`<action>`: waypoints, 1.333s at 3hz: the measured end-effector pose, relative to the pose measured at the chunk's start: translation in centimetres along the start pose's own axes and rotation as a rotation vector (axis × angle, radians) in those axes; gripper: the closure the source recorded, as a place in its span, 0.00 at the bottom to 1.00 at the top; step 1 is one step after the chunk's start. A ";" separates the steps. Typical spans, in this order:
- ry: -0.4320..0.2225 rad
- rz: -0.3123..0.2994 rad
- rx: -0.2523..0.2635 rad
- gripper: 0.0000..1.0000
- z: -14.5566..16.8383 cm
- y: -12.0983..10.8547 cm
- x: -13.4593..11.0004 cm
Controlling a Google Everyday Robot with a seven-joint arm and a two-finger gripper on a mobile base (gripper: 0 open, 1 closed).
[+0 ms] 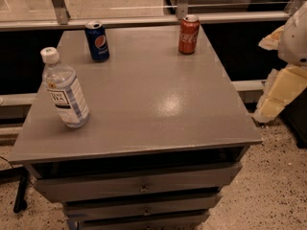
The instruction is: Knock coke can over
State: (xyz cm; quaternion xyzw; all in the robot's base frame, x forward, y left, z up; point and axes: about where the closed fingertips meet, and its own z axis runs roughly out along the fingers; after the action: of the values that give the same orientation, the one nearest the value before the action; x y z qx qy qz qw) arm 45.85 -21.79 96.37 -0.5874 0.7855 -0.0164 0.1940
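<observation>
The coke can (188,34) is red-orange with white script and a silver top. It stands upright at the far right of the grey table top (144,99). My gripper (284,89) shows as white and cream parts at the right edge of the view, beyond the table's right side. It is well to the right of the can, nearer to me, and apart from it.
A blue Pepsi can (97,41) stands upright at the far left. A clear water bottle (64,90) with a white cap stands at the left edge. The table has drawers (139,188) below its front. A metal rail (144,20) runs behind the table.
</observation>
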 end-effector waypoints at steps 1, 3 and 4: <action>-0.148 0.076 0.026 0.00 3.7 -3.3 -1.4; -0.370 0.161 0.144 0.00 10.7 -10.5 -7.1; -0.391 0.169 0.186 0.00 10.4 -11.6 -7.4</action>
State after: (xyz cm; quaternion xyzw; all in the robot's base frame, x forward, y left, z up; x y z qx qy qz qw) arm 61.58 -16.37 91.81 -0.4912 0.7744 0.0418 0.3965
